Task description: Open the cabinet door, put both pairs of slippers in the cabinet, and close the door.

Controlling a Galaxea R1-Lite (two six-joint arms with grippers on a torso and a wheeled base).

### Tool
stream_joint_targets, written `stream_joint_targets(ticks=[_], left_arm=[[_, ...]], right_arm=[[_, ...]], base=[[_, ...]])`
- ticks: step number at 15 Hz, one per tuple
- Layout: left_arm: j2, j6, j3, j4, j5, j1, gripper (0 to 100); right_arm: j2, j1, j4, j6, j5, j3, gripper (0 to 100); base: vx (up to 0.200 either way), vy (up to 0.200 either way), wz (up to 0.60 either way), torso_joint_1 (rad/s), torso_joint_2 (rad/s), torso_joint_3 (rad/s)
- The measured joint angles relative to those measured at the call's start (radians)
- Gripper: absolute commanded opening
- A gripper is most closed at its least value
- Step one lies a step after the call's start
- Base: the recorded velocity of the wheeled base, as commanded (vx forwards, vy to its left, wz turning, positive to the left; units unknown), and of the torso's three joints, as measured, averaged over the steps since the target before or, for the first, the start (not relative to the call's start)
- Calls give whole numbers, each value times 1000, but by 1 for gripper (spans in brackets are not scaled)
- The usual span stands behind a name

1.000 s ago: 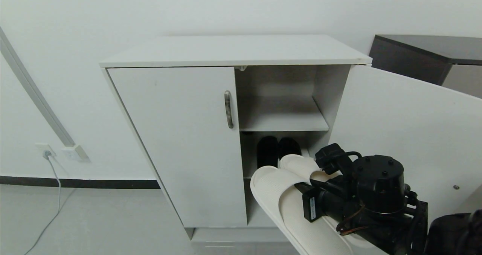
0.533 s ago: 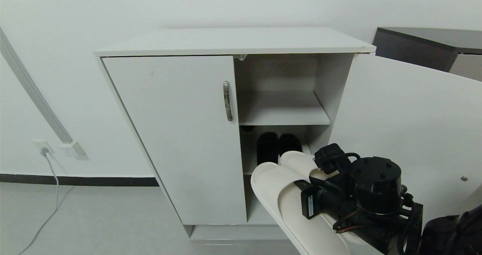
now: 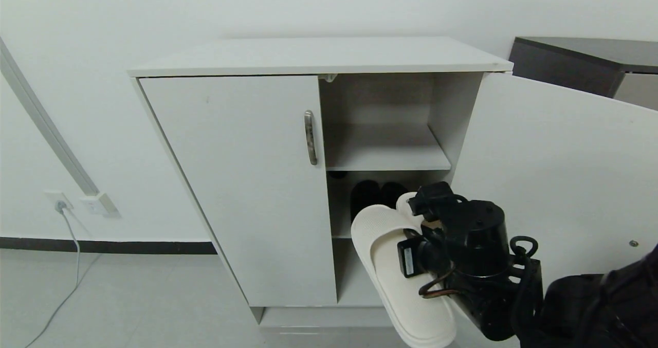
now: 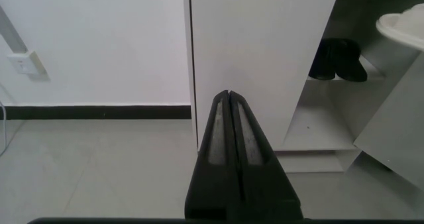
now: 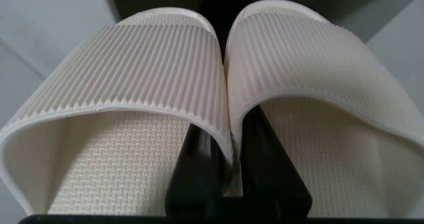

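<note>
Wall [image 3: 77, 80]: plain white, fills the upper frame; slanted trunking at left, socket [image 3: 61, 204] with a cable hanging down to the floor.
Floor [image 3: 128, 296]: pale grey, smooth, lower left; black skirting [image 3: 103, 248] along the wall.
Cabinet [image 3: 318, 55]: white, centre frame, left door [image 3: 241, 183] shut, handle [image 3: 310, 144] on its inner edge.
Open door [image 3: 555, 183]: swung out at right, just beside the right arm. Risk: an arm swing could knock it.
Upper shelf [image 3: 385, 155]: bare.
White slippers [image 3: 396, 266]: lower centre, in front of the opening, toes aimed in and tilted up, not yet on a shelf.
Black slippers [image 3: 378, 196]: on the middle shelf, reaching to its front edge, partly behind the white toes.
Right pincer [image 5: 228, 171]: clamped on the two inner strap edges of the white pair, held side by side. Risk: thin grip on soft foam, so one slipper could slip free if a toe catches a shelf edge or the door edge.
Risk: the middle shelf looks tight, so pushing in could shove the black pair or jam.
Left pincer [image 4: 228, 101]: fingers together, empty, low in front of the shut door.
</note>
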Motion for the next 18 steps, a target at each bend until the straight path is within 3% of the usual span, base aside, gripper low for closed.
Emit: stream_joint_targets(ticks=[4,9,16,18], left_arm=[[0,1,0,0,-1,0,0],[0,1,0,0,-1,0,0],[0,1,0,0,-1,0,0],[1,3,0,0,-1,0,0]], right_arm=[[20,25,153,48,-183,-219,0],[49,10,349,64,-212,-445,0],[91,-17,358,83,-209,-485,0],[93,-17,357,87,-208,-481,0]], base=[[0,0,0,0,0,0],[0,0,0,0,0,0],[0,0,0,0,0,0],[200,0,0,7,5,2]])
